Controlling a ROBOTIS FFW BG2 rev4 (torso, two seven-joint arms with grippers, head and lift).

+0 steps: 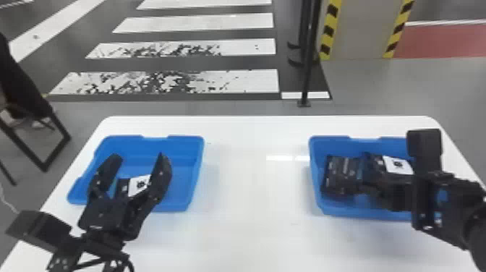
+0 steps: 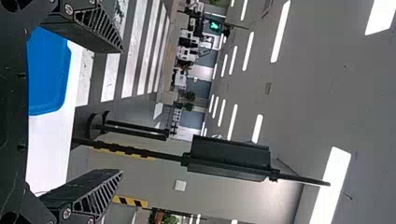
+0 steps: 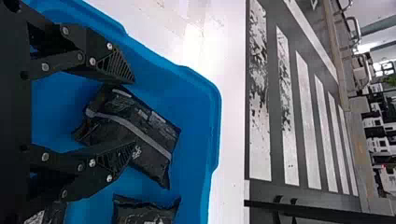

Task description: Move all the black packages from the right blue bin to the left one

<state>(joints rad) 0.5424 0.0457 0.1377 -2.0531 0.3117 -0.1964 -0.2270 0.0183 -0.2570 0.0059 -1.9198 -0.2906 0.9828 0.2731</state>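
Looks set for a pick with the right claw point(image 3: 133, 112) half open over a black package point(image 3: 150, 120) in the right blue bin point(image 1: 361, 212), needs to close, then lift toward the left blue bin point(image 1: 184, 146) below the spread left claw point(image 1: 138, 157).

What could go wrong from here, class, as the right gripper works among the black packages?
The right gripper is open, with one finger overlapping a black package; closing might shove or pinch it unevenly. A neighbouring package lies close by in the right bin and could get nudged or snagged. The open left gripper sits over the left bin, so it might obstruct the drop.
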